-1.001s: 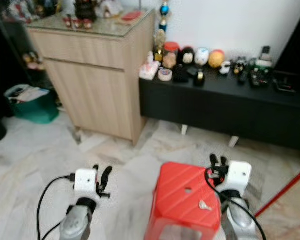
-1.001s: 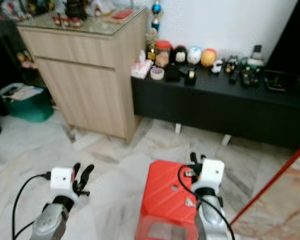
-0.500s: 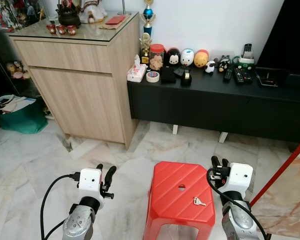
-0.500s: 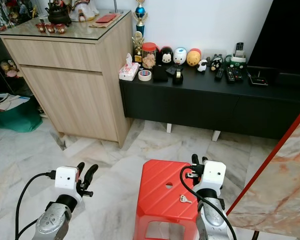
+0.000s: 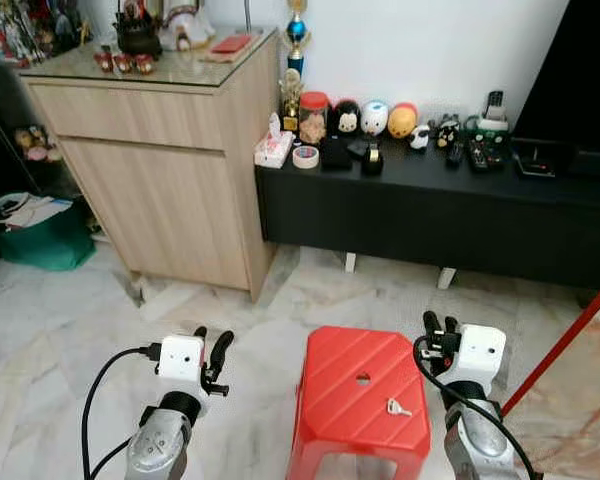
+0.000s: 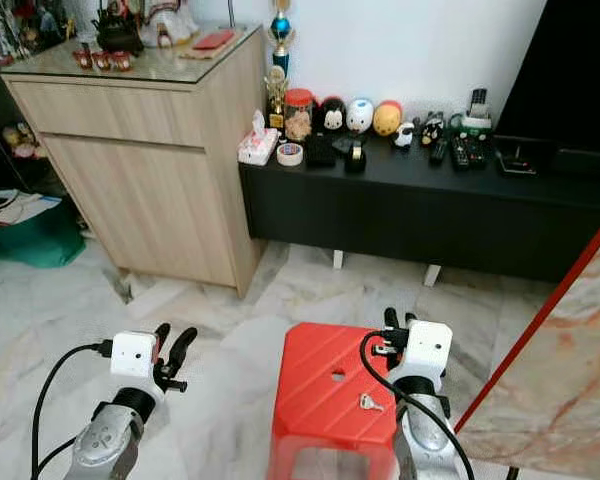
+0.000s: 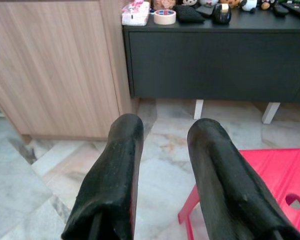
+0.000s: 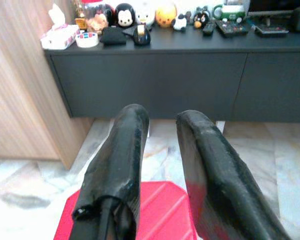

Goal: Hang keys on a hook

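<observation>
A small silver key lies on the top of a red plastic stool, near its right side. My right gripper is held just right of the stool's far corner, open and empty. On the other side, my left gripper hovers over the marble floor to the stool's left, its two black fingers apart with nothing between them. In the right wrist view the stool lies below the fingers.
A wooden cabinet stands ahead on the left, a low black TV bench with toys, tape and remotes beside it. A green bin sits at far left. A red-edged marble panel leans at right.
The view has steadied and shifted slightly since the blurred frame a second ago. Both grippers and the key keep their places relative to the stool.
</observation>
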You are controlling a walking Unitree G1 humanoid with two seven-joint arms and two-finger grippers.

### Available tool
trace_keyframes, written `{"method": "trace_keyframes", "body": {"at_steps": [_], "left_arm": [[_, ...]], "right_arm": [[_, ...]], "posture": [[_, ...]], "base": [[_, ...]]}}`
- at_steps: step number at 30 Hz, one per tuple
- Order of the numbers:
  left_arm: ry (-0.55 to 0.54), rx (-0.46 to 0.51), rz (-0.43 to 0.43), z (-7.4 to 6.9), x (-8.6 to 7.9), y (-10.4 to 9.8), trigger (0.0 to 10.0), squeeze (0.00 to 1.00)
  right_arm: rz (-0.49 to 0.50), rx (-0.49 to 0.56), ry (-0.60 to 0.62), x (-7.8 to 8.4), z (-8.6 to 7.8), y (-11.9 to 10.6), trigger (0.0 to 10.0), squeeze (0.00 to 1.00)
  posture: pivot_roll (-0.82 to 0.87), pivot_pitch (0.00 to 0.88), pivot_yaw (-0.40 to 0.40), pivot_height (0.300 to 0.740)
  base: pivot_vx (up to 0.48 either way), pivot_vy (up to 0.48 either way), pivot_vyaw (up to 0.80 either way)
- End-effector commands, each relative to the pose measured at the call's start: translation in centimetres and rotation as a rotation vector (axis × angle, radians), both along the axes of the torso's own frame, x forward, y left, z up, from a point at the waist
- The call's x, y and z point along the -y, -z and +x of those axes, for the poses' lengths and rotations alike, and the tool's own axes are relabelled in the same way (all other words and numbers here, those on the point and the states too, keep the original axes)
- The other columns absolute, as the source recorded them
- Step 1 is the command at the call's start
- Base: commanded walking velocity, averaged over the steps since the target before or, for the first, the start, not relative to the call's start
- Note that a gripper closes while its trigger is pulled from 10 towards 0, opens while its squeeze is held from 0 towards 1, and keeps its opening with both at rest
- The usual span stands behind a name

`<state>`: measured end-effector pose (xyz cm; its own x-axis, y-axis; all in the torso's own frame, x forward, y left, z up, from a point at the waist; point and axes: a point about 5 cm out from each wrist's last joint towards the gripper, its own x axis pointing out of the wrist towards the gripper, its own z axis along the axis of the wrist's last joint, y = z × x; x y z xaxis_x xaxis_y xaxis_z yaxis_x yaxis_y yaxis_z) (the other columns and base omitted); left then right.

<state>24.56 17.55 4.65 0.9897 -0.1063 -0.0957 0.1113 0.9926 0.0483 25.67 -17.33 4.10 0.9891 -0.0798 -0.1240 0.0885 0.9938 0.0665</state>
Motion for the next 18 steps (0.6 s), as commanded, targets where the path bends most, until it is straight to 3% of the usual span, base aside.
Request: {"method": "trace_keyframes", "body": {"at_steps": [1,8,18], "left_arm": [[0.008,0.003,-0.005,0.06,0.23,-0.12,10.0,0.0],[0.01,0.003,-0.004,0.14,0.27,-0.1,10.0,0.0],[0.015,0.01,-0.008,0.26,0.4,-0.1,10.0,0.0]], "right_arm": [[-0.003,0.002,-0.011,-0.18,0.17,-0.05,10.0,0.0],[-0.006,0.0,-0.019,-0.31,0.2,-0.08,10.0,0.0],[-0.005,0.0,-0.025,-0.39,0.23,-0.12,10.0,0.0]], "posture": [[-0.02,0.006,-0.01,0.74],[-0.03,0.008,-0.011,0.74],[-0.03,0.006,-0.012,0.74]], "base": [[0.304,0.0,0.0],[0.297,0.0,0.0],[0.0,0.0,0.0]]}}
